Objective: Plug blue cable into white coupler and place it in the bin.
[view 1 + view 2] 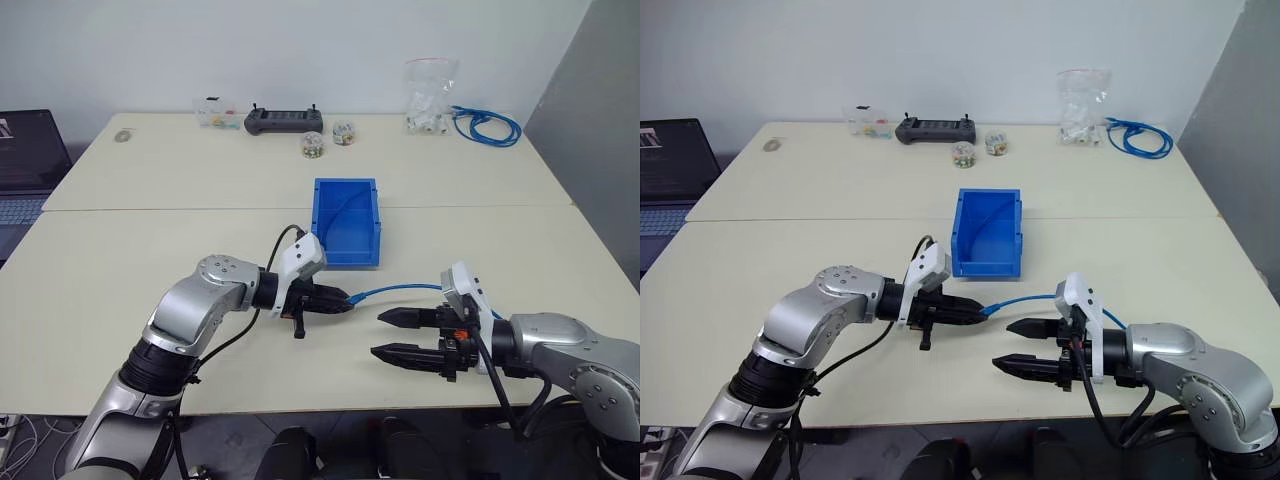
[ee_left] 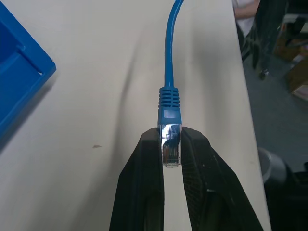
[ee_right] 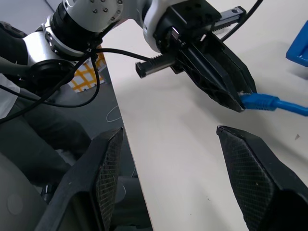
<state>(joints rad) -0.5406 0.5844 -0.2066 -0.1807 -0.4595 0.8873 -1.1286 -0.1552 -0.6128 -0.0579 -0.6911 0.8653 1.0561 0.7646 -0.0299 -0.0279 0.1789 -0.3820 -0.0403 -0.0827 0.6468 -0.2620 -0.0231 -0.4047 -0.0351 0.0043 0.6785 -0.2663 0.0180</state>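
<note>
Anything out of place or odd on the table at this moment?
Nothing spilled or damaged. One oddity: the blue cable has its plug pinched in the left gripper, yet the right gripper is open and empty, no white coupler in it.

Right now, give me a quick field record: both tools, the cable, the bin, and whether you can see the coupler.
left tool: shut on the clear plug of the blue cable
right tool: open, nothing between its fingers, facing the left tool
blue cable: runs from the left tool toward the right arm, just above the table
bin: beyond both tools, a thin strand lying inside
white coupler: cannot make it out
</note>
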